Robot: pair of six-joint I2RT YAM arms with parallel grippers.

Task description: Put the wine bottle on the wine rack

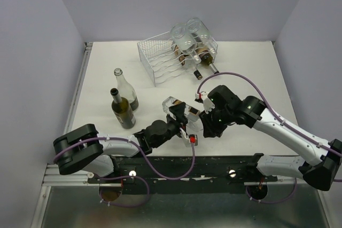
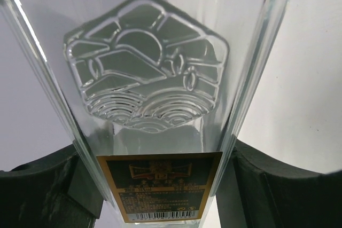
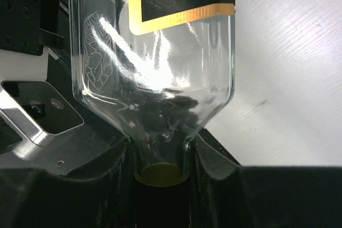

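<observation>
Clear glass wine bottle (image 1: 178,108) with a black-and-gold label, held mid-table between both grippers, well short of the white wire-grid wine rack (image 1: 154,53).
The left gripper (image 1: 180,117) is clamped on the bottle's body (its embossed emblem fills the left wrist view). The right gripper (image 1: 197,111) has its black fingers (image 3: 224,196) pressed to both sides of the neck by the gold cap. The rack at the white table's (image 1: 251,68) far edge carries several bottles (image 1: 191,40). One clear and one dark glass bottle (image 1: 123,100) stand upright at the left.
</observation>
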